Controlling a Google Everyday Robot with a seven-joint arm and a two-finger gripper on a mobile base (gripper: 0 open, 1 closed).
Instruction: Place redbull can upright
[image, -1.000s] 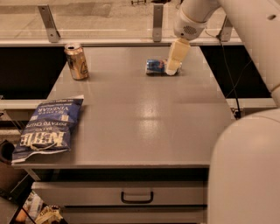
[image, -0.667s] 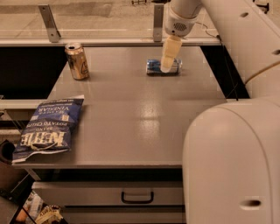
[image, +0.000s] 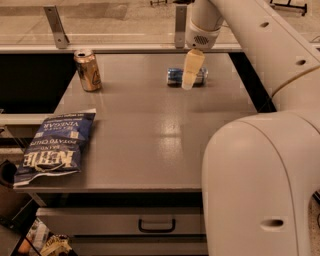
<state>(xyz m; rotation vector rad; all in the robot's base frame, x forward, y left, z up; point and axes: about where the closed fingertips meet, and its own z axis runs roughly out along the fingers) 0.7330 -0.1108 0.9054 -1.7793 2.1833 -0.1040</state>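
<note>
The redbull can (image: 174, 76), slim and blue-and-silver, lies on its side at the far middle of the grey table (image: 150, 125). My gripper (image: 189, 80) hangs from the white arm straight down in front of the can. It covers the can's middle part, and the can's two ends show on either side. I cannot tell whether the gripper touches the can.
A gold can (image: 88, 70) stands upright at the far left. A blue chip bag (image: 55, 147) lies at the near left edge. My large white arm (image: 265, 170) fills the right side. A drawer with a handle (image: 156, 226) sits under the table front.
My gripper has moved left, from the can's right end to over its middle. The arm's body has swung further into the right of the view. The can has not moved.
</note>
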